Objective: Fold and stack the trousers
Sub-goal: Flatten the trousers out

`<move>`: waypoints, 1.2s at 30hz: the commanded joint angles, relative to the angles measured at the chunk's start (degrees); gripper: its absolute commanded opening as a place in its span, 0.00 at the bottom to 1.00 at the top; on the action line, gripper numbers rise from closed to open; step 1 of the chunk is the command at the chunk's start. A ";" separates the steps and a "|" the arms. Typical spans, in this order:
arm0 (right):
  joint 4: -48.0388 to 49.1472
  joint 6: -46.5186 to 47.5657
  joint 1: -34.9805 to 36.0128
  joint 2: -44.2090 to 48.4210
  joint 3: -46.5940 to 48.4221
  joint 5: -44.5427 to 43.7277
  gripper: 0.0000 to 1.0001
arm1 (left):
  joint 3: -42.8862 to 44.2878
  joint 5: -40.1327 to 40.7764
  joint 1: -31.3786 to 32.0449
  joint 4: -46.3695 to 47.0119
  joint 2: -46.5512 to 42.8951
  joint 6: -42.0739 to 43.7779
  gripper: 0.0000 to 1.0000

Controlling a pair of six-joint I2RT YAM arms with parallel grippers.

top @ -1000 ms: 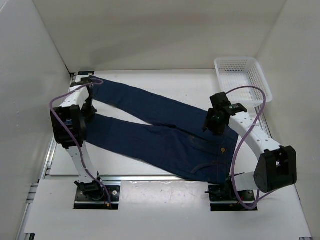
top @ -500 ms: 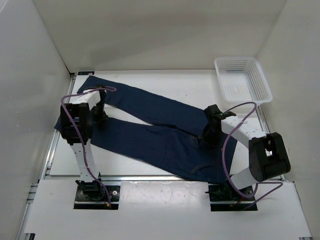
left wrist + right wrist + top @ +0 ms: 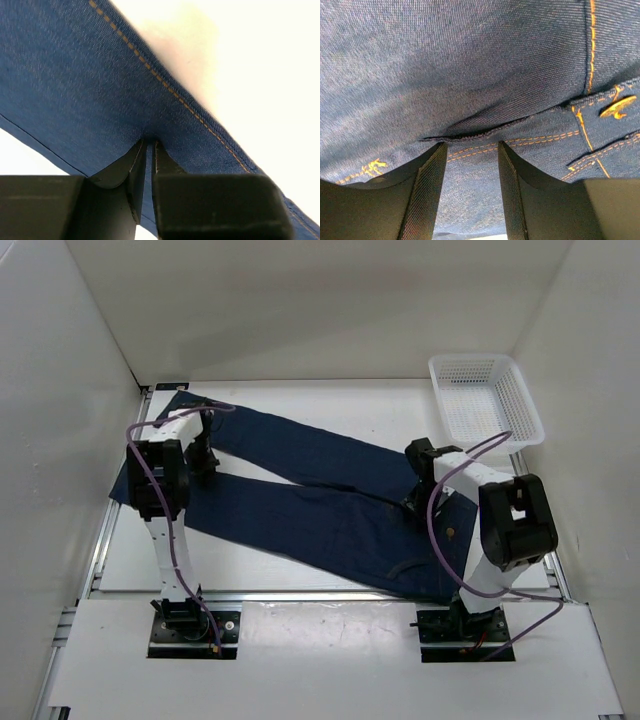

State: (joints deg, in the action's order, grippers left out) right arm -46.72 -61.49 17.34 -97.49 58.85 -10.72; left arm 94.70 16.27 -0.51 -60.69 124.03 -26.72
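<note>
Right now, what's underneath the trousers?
Only the white table shows around the trousers, which lie spread on it. Anything beneath the cloth is covered from view.

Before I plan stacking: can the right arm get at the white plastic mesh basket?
Probably yes: only bare table lies between the right gripper, down on the dark navy denim jeans, and the white plastic mesh basket.

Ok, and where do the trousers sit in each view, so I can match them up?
Top external: the trousers lie diagonally, legs at left, waist at right.
Left wrist: the trousers fill the left and centre, with an orange seam slanting down to the right.
Right wrist: the trousers fill nearly the whole frame.
Shared landmark: the metal button, in top external and right wrist only.
</note>
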 commanded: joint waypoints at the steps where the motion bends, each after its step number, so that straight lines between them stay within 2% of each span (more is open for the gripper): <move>1: -1.26 -3.28 -1.52 -3.57 4.07 -10.72 0.50 | 4.34 -1.51 0.16 -0.05 1.56 1.23 0.23; 6: -4.52 -1.97 -3.01 -8.58 10.58 -15.12 0.50 | 9.80 -3.26 0.16 -1.97 5.43 1.76 0.23; 15: -4.52 1.73 -5.92 -12.37 16.11 -15.65 0.50 | 28.16 -7.65 0.68 -6.10 14.56 2.90 0.23; 17: -4.52 2.26 -5.92 -10.98 15.51 -15.65 0.51 | 33.76 -7.66 1.30 -7.42 14.58 2.90 0.23; 18: -4.52 2.26 -5.92 -10.09 15.51 -15.65 0.55 | 35.19 -6.70 1.30 -8.30 14.58 2.90 0.24; 21: -4.52 3.48 -5.39 -4.83 13.75 -15.65 0.61 | 35.91 -4.50 1.30 -7.79 7.84 2.29 0.32; 26: -4.52 6.29 -3.38 6.42 11.55 -15.65 0.67 | 29.16 -3.88 -3.08 -7.25 -2.81 0.27 0.37; 29: -4.52 9.54 -2.32 12.49 11.02 -15.65 0.68 | 20.47 -0.11 -6.25 -6.73 -8.25 0.27 0.37; 30: -4.52 11.73 -2.31 13.98 10.50 -15.65 0.68 | 15.05 1.90 -7.82 -6.73 -9.15 0.27 0.35; 32: -3.74 14.72 -1.52 19.25 8.40 -13.98 0.66 | 9.48 1.92 -9.06 -4.80 -10.47 0.27 0.32; 34: -3.03 18.68 -1.52 25.12 6.29 -12.05 0.62 | 4.21 -0.45 -9.07 -3.91 -10.47 0.87 0.31; 36: -2.24 20.88 -1.52 29.44 2.34 -7.94 0.59 | 2.78 -1.07 -9.07 -1.90 -8.02 0.88 0.31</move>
State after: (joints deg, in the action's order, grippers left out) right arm -49.04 -46.92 15.77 -72.86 64.93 -22.68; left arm 101.49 15.86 -11.14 -65.06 112.73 -25.98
